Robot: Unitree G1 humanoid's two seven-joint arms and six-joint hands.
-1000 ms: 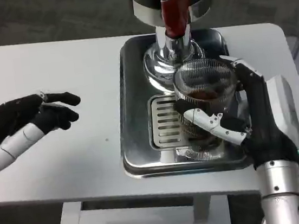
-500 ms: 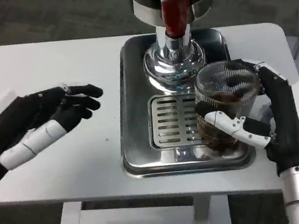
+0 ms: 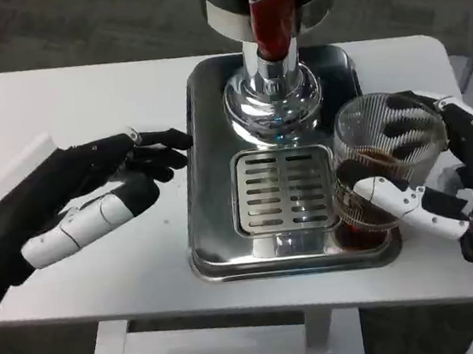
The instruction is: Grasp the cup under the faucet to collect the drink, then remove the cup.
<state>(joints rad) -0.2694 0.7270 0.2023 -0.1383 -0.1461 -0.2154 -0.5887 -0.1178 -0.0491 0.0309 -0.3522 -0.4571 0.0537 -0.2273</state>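
Setting: grey carpeted floor around a white rectangular surface (image 3: 62, 95), seen from above.

Item 1. Square polished steel drip tray (image 3: 207, 146) with a slotted grille (image 3: 283, 190), centre of the frame. At its upper edge stands a black and chrome drink dispenser (image 3: 274, 95) with a red tap lever (image 3: 271, 17).

Item 2. Ribbed clear glass cup (image 3: 382, 168), holding dark brown drink in its lower part. Position: right of centre, over the tray's right rim and clear of the faucet. It looks slightly tilted; its base is lifted clear of the tray.

Item 3. Right hand (image 3: 444, 177), black and white, lower right of the frame. It wraps the cup, a white finger across the front and black fingers behind the rim.

Item 4. Left hand (image 3: 92, 195), left of centre, above the surface just beside the tray's left rim. Fingers loosely spread, holding nothing.

Handling note: the step in hand appears to be carrying the filled cup away. Advisable to keep the cup level, hold its base above the raised rim, move slowly so that the drink does not slosh, and set down on bare surface at right with the grip firm until the base rests.
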